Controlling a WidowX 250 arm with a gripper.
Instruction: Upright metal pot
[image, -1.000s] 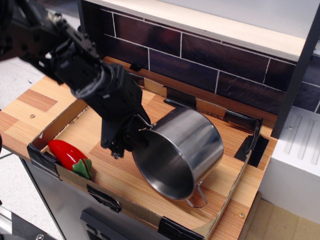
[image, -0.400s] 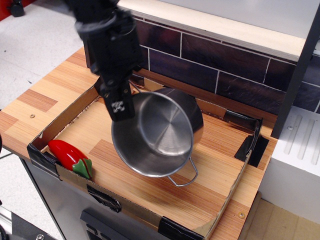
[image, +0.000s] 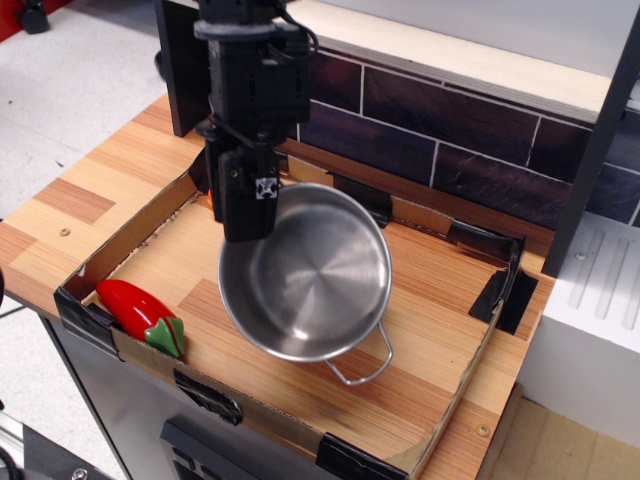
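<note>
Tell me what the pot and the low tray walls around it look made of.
Metal pot: polished steel by the look, with mirror-like reflections and concentric rings on its base. Tray walls: apparently brown cardboard, matte, with rough edges and corners patched in black tape.

A mock kitchen set up for robot trials: a wooden worktop (image: 90, 200) backed by a dark tiled wall (image: 450, 125), a taped cardboard tray (image: 300, 425), a toy red pepper (image: 135, 308), and a white ridged drainboard (image: 600, 300) alongside.

gripper (image: 247, 205) fingertips hidden, arm cropped above
</note>
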